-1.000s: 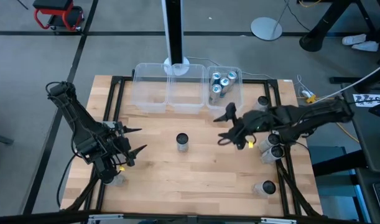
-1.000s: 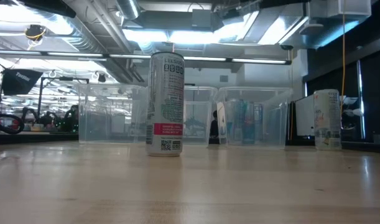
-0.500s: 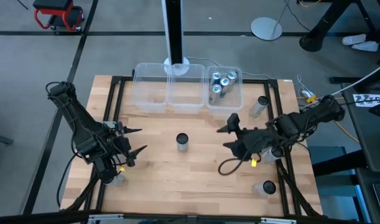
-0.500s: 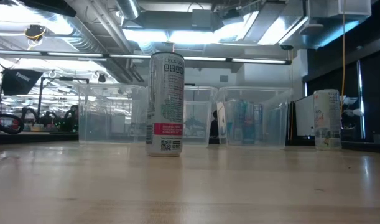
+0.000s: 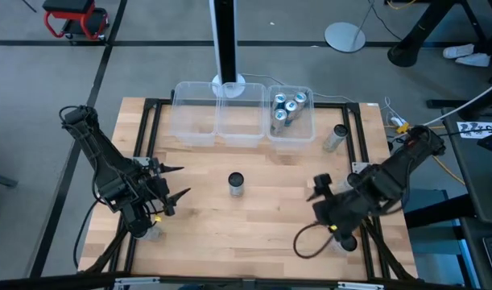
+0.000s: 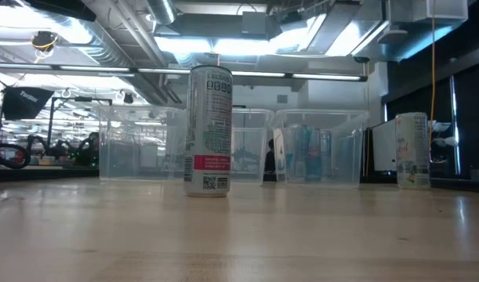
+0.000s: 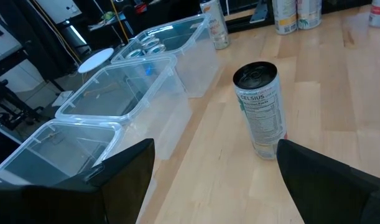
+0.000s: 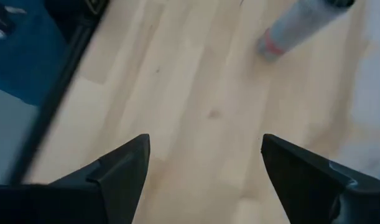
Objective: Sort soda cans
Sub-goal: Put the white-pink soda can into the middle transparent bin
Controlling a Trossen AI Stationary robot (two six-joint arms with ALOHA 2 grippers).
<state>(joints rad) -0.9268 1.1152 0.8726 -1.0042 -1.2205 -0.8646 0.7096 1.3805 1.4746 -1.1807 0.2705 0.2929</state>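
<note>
A pale wooden table with a black frame along its edges carries everything; three clear plastic bins stand in a row at its far edge, touching one another, the right-hand bin holding several teal-topped cans; one dark-topped soda can stands upright alone near the table's middle; another can stands by the right frame, just beside the bins; a further can sits at the near right edge, partly hidden.
</note>
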